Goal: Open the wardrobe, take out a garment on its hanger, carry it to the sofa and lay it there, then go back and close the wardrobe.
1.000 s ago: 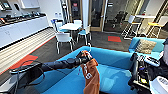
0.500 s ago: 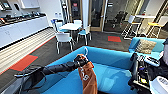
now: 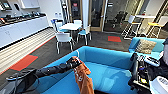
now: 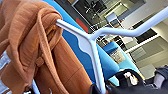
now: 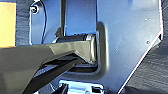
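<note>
My left gripper [image 3: 75, 62] reaches from the lower left over the turquoise sofa [image 3: 110, 70] and is shut on the white hanger [image 4: 93, 43]. The burnt-orange garment [image 3: 83, 80] hangs from it above the sofa's seat, its lower part near the cushion. In the left wrist view the garment [image 4: 32, 50] drapes in folds over one hanger arm, with the sofa's blue back [image 4: 75, 47] behind it. My right gripper [image 5: 82, 56] lies close against the robot's blue-grey body panel.
A smaller blue seat [image 3: 136, 42] with a patterned cushion [image 3: 145, 46] stands at the right. A person with a control rig [image 3: 150, 72] is beside the sofa's right end. White chairs [image 3: 63, 38] and a table [image 3: 71, 26] stand beyond the sofa, a counter [image 3: 22, 27] along the left wall.
My left arm has lowered slightly and drawn a little to the left, bringing the hanging garment closer to the sofa seat.
</note>
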Robot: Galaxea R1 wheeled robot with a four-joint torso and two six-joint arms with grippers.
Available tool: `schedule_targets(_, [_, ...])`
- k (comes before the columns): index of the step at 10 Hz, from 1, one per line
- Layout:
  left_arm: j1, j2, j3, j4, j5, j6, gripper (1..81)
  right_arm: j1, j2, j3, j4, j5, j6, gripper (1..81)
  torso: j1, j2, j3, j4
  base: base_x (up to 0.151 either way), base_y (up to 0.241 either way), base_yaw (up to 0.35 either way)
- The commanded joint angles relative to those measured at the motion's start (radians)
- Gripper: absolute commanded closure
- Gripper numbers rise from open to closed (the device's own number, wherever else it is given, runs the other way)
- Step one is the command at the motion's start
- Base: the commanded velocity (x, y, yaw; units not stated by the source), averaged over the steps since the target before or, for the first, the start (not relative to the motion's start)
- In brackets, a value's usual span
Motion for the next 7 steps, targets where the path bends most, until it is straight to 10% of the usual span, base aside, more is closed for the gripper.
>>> schedule_targets(1, [-0.211, -0.063, -0.011, 0.096, 0.056, 0.020, 81.1, 0.012, 0.016, 0.008, -0.007, -0.057, -0.005, 1.0, 0.000, 0.000, 0.000, 0.000, 0.000, 0.000, 0.000])
schedule_targets(7, [-0.142, -0.181, -0.084, 0.216, 0.103, 0.020, 81.1, 0.012, 0.016, 0.008, -0.008, -0.057, -0.005, 1.0, 0.000, 0.000, 0.000, 0.000, 0.000, 0.000, 0.000])
